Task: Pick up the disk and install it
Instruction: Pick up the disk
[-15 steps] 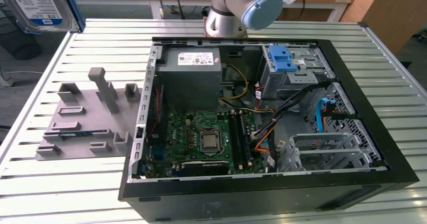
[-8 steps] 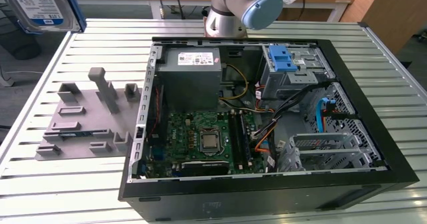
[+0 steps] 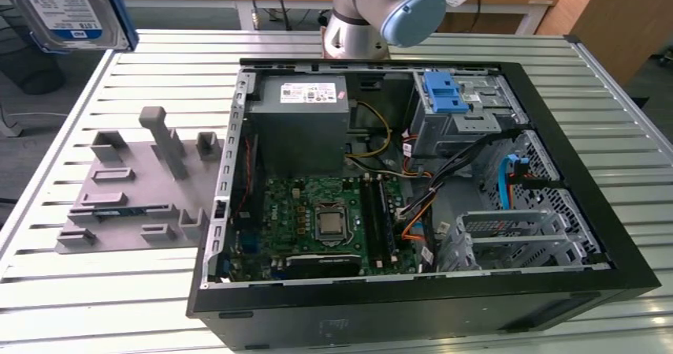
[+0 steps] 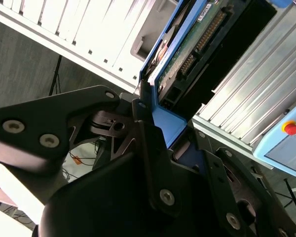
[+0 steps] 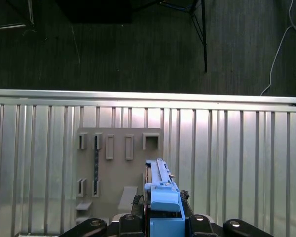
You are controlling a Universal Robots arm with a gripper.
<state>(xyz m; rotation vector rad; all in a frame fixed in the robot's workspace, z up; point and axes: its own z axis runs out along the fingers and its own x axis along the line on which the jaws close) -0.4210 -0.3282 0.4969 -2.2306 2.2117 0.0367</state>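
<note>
The claw (image 4: 163,131) is clamped on the disk (image 3: 63,11), pinching its blue carrier frame edge-on, probably to keep the flat faces free. The disk hangs high above the table (image 3: 158,54), over the grey holder (image 5: 119,163) beside the open computer case (image 3: 589,287).

Exterior view looks down on the table (image 3: 105,291); both close wrist views face it past the pincer (image 5: 162,207).
</note>
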